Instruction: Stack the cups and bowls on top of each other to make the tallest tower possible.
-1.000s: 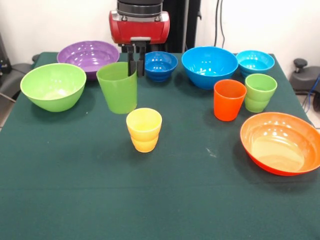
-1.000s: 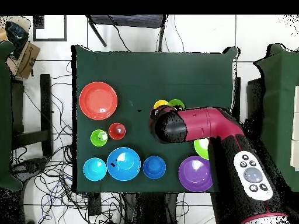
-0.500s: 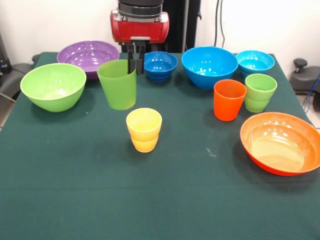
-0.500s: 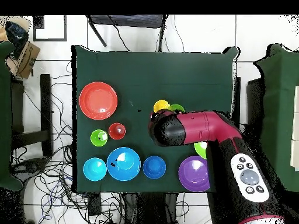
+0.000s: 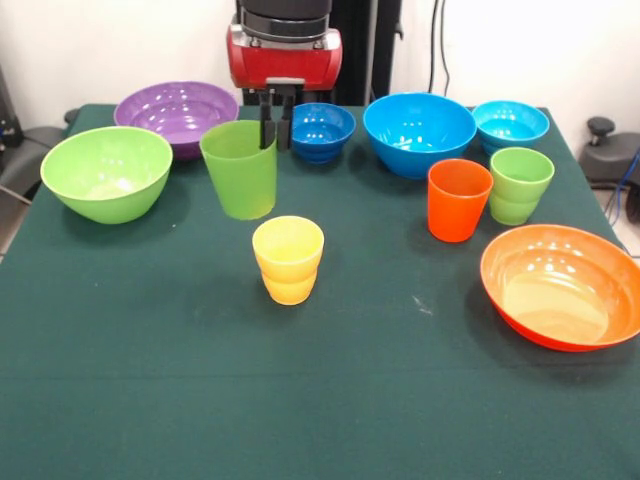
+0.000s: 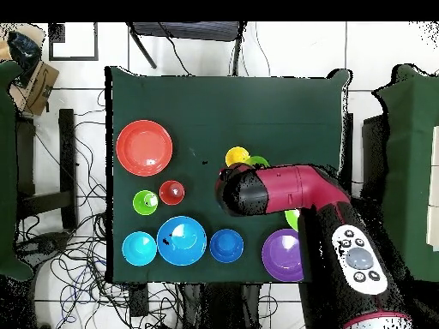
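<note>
Cups: I count four plastic tumblers, and my gripper (image 5: 276, 130) pinches the tall green tapered cup's (image 5: 240, 168) rim; six glossy bowls (image 5: 418, 131) sit around it, none stacked.

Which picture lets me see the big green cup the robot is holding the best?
The front view. There the green cup shows whole, tilted slightly, with the gripper pinching its rim. In the overhead view the red arm covers most of it, so only a green sliver peeks out beside the yellow cup.
</note>
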`<action>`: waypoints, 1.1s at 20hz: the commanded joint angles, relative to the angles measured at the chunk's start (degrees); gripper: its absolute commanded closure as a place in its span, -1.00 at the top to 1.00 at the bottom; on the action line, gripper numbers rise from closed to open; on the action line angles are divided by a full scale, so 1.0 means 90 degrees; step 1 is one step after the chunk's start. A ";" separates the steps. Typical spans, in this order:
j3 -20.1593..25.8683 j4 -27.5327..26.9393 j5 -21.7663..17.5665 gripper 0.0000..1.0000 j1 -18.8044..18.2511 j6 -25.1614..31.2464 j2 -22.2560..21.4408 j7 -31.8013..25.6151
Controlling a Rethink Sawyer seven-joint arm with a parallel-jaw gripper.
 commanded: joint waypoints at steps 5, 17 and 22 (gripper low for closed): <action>-0.0157 -0.0021 0.0238 -1.00 0.0360 -0.0296 0.0228 0.0933; -0.0298 -0.0126 0.0361 -1.00 0.0541 -0.0511 0.0479 0.0952; -0.0330 -0.0269 0.0372 -1.00 0.0591 -0.0689 0.0720 0.0914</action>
